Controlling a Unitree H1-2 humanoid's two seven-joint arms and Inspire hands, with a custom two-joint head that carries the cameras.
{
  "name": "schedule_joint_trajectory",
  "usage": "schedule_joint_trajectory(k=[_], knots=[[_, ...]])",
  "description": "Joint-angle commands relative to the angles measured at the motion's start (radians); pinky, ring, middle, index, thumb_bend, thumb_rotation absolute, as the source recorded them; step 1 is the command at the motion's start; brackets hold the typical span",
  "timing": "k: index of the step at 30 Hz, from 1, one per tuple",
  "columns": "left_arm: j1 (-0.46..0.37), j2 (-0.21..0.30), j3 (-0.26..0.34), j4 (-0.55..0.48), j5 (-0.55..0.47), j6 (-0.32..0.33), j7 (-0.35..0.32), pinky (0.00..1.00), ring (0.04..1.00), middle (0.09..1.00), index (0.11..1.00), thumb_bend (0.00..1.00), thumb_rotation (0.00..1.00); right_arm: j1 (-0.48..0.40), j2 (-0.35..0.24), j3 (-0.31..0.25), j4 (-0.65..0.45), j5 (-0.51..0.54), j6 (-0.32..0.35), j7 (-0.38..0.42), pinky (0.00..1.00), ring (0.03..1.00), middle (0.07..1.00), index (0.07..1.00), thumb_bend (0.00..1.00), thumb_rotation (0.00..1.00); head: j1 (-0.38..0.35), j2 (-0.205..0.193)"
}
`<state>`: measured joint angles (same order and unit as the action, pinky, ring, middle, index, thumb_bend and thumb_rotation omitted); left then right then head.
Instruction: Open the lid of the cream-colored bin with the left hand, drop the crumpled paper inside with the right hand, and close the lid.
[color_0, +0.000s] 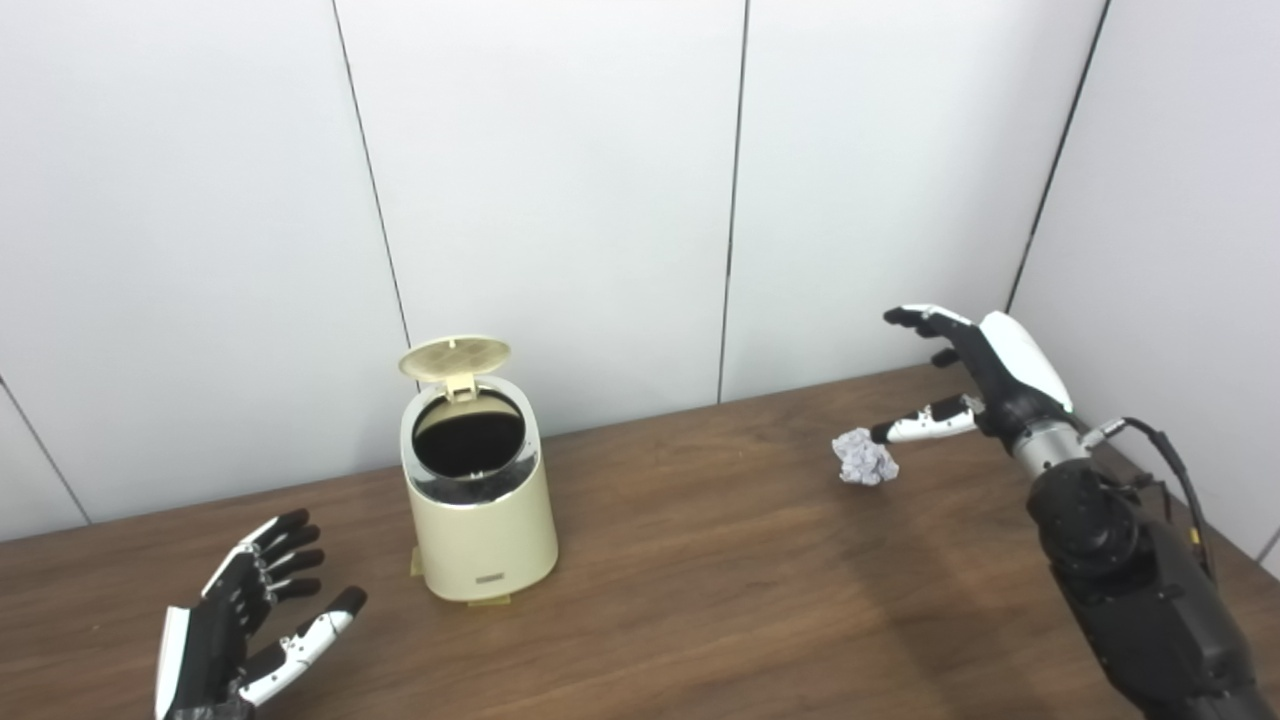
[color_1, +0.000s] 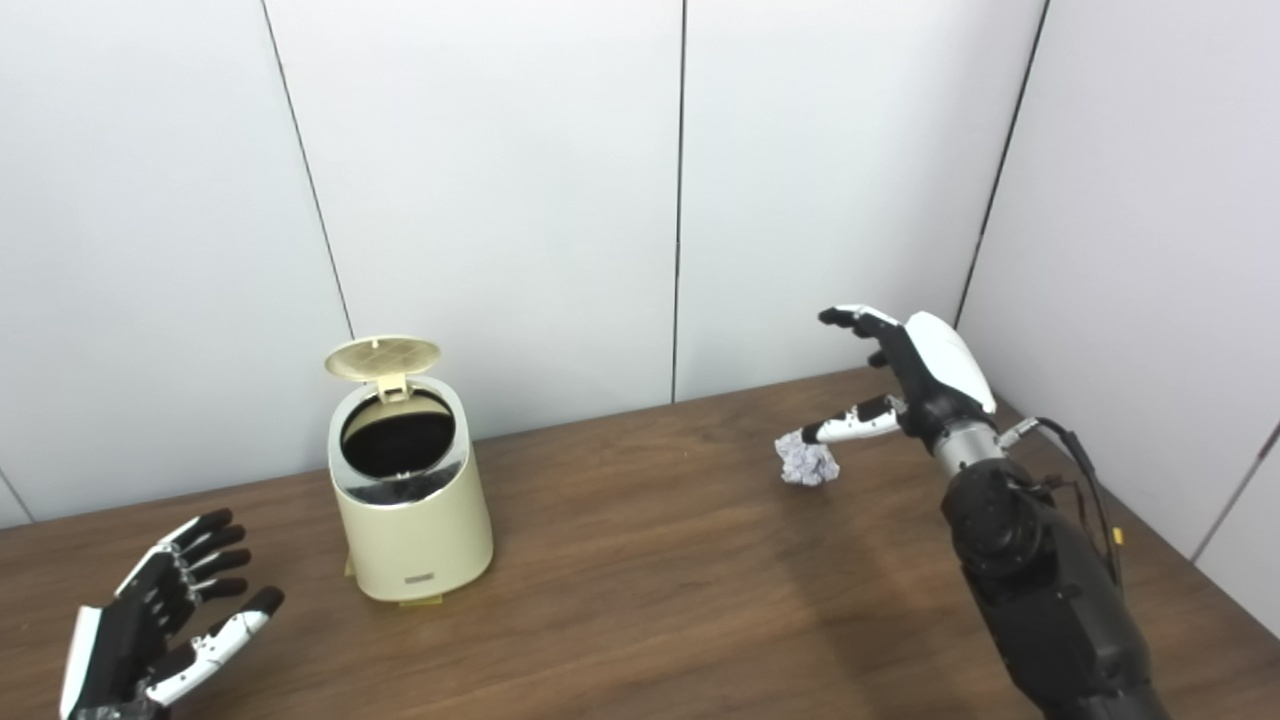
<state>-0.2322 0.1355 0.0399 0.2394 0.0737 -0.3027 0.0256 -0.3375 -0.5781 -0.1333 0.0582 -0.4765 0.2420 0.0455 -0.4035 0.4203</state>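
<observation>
brown wooden table, white panelled wall behind

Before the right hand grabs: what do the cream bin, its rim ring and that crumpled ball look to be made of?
The cream-colored round bin looks like smooth plastic or painted metal: even colour, soft sheen; which one I cannot tell. The ring around its mouth reflects like polished metal or chromed plastic. Its raised lid shows a moulded grid, probably plastic. The crumpled whitish ball has sharp creases, like thin paper.

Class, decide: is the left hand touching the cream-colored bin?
Apart. In the left eye view, bare table shows between the left hand and the cream-colored bin.
</observation>
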Motion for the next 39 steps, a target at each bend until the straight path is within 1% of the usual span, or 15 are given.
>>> schedule_joint_trajectory(k=[1, 4, 7, 8, 10, 13, 17, 19, 20, 22, 24, 29, 32, 35, 39], knots=[[0.018, 0.008, 0.002, 0.029, -0.005, -0.029, -0.003, 0.66, 0.734, 0.772, 0.821, 0.66, 0.08, -0.043, -0.039, 0.009, 0.011, -0.022, 0.008, -0.009, 0.74, 0.886, 0.858, 0.834, 0.88, 0.13, 0.000, 0.001], [0.020, 0.015, 0.001, 0.028, -0.005, -0.027, -0.009, 0.66, 0.733, 0.771, 0.820, 0.68, 0.08, -0.061, -0.044, 0.036, 0.082, -0.042, 0.003, -0.027, 0.73, 0.861, 0.849, 0.828, 0.88, 0.11, -0.003, 0.003], [0.022, 0.016, 0.001, 0.021, -0.017, -0.024, -0.020, 0.65, 0.727, 0.765, 0.816, 0.69, 0.08, -0.081, -0.049, 0.065, 0.133, -0.038, -0.004, -0.013, 0.75, 0.880, 0.846, 0.839, 0.87, 0.12, -0.002, 0.007], [0.023, 0.016, 0.001, 0.017, -0.017, -0.021, -0.021, 0.65, 0.727, 0.765, 0.816, 0.69, 0.08, -0.088, -0.055, 0.079, 0.159, -0.038, -0.023, -0.012, 0.76, 0.882, 0.845, 0.840, 0.87, 0.12, -0.002, 0.009], [0.025, 0.016, 0.001, 0.011, -0.015, -0.015, -0.025, 0.65, 0.724, 0.760, 0.810, 0.68, 0.08, -0.098, -0.064, 0.101, 0.192, -0.039, -0.042, -0.006, 0.76, 0.861, 0.832, 0.847, 0.86, 0.18, -0.001, 0.010], [0.029, 0.015, 0.003, 0.000, -0.019, -0.001, -0.032, 0.65, 0.724, 0.754, 0.803, 0.68, 0.07, -0.111, -0.068, 0.126, 0.221, -0.031, -0.041, 0.012, 0.76, 0.869, 0.841, 0.848, 0.86, 0.22, 0.004, 0.014], [0.032, 0.015, 0.003, -0.011, -0.026, 0.012, -0.040, 0.66, 0.729, 0.753, 0.803, 0.68, 0.05, -0.131, -0.068, 0.162, 0.263, -0.043, -0.013, 0.037, 0.74, 0.859, 0.855, 0.852, 0.86, 0.26, 0.002, 0.016], [0.032, 0.017, 0.002, -0.011, -0.027, 0.014, -0.043, 0.65, 0.728, 0.753, 0.801, 0.68, 0.07, -0.141, -0.063, 0.177, 0.293, -0.048, 0.001, 0.040, 0.82, 0.879, 0.861, 0.856, 0.86, 0.27, 0.005, 0.017], [0.032, 0.017, 0.001, -0.011, -0.026, 0.015, -0.043, 0.65, 0.728, 0.753, 0.801, 0.68, 0.07, -0.147, -0.060, 0.184, 0.313, -0.051, 0.005, 0.036, 0.86, 0.900, 0.863, 0.857, 0.86, 0.25, 0.006, 0.018], [0.032, 0.016, 0.001, -0.014, -0.023, 0.018, -0.043, 0.65, 0.727, 0.751, 0.801, 0.68, 0.06, -0.156, -0.056, 0.198, 0.354, -0.057, 0.000, 0.024, 0.89, 0.924, 0.860, 0.851, 0.85, 0.24, 0.006, 0.018], [0.033, 0.014, 0.000, -0.019, -0.023, 0.024, -0.043, 0.65, 0.727, 0.752, 0.804, 0.67, 0.04, -0.160, -0.053, 0.208, 0.385, -0.056, -0.011, 0.011, 0.90, 0.926, 0.857, 0.842, 0.86, 0.24, 0.010, 0.022], [0.036, 0.015, -0.001, -0.023, -0.028, 0.030, -0.048, 0.65, 0.729, 0.753, 0.803, 0.67, 0.04, -0.167, -0.047, 0.231, 0.433, -0.062, -0.037, -0.019, 0.85, 0.903, 0.832, 0.820, 0.87, 0.26, 0.014, 0.026], [0.036, 0.017, -0.001, -0.024, -0.023, 0.027, -0.046, 0.65, 0.725, 0.750, 0.799, 0.67, 0.04, -0.168, -0.053, 0.249, 0.435, -0.068, -0.032, -0.017, 0.88, 0.910, 0.827, 0.815, 0.85, 0.28, 0.014, 0.030], [0.038, 0.018, -0.002, -0.030, -0.020, 0.033, -0.046, 0.66, 0.728, 0.751, 0.803, 0.65, 0.02, -0.168, -0.056, 0.257, 0.430, -0.069, -0.025, -0.016, 0.90, 0.909, 0.824, 0.808, 0.84, 0.27, 0.018, 0.034], [0.040, 0.019, -0.002, -0.032, -0.022, 0.033, -0.046, 0.64, 0.722, 0.749, 0.804, 0.66, 0.02, -0.170, -0.058, 0.267, 0.445, -0.072, -0.045, -0.035, 0.89, 0.894, 0.811, 0.787, 0.82, 0.27, 0.018, 0.035]])
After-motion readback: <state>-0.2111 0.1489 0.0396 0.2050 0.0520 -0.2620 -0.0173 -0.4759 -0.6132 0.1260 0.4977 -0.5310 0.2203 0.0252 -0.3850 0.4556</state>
